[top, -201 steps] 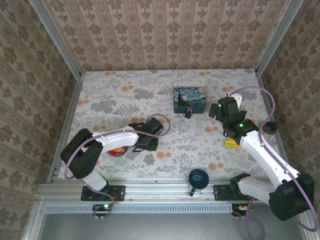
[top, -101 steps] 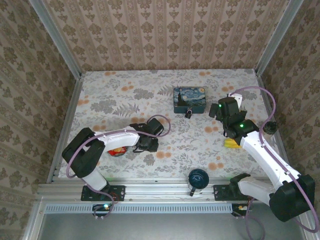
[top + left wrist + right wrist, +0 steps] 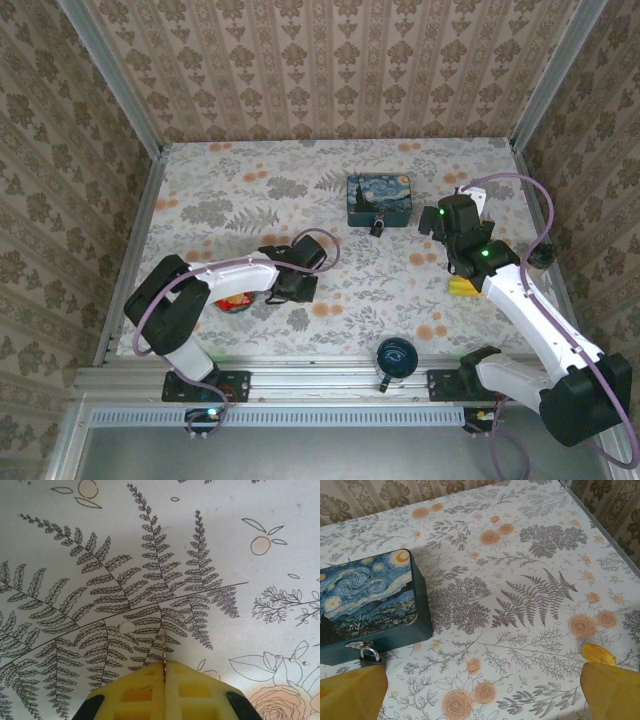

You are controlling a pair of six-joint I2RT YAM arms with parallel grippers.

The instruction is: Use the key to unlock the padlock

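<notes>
Left gripper: We see the left gripper (image 3: 164, 667) low over the table, with its two yellow pads (image 3: 192, 690) pressed tight together on a key.
Key: The thin brass-coloured metal key (image 3: 163, 649) is pinched between those pads. It sticks out just past the fingertips. We see it from its thin edge, over a fern drawing. We cannot tell if its tip touches the cloth.
Right gripper: The right gripper (image 3: 480, 695) has its yellow fingers (image 3: 350, 692) spread wide apart. Nothing is between them.
Padlock: The tiny dark padlock with a thin silvery loop (image 3: 368, 653) hangs on the clasp at the front of the tin. It is just ahead of the right gripper's left finger, which hides part of its dark body. It is well apart from the left gripper, far off to that gripper's right.
Tin: The blue-and-yellow painted tin box with a starry night on its lid (image 3: 365, 600) sits ahead of the right gripper, a bit to its left. Its lid is down.
Table: The white tablecloth with grey ferns and orange flowers (image 3: 200, 200) lies under both grippers.
Other things: A dark blue round mug (image 3: 395, 358) stands behind both grippers, between the two arm bases. A small red thing (image 3: 232, 303) peeks out beside the left arm. A small yellow thing (image 3: 462, 287) lies just behind the right gripper.
</notes>
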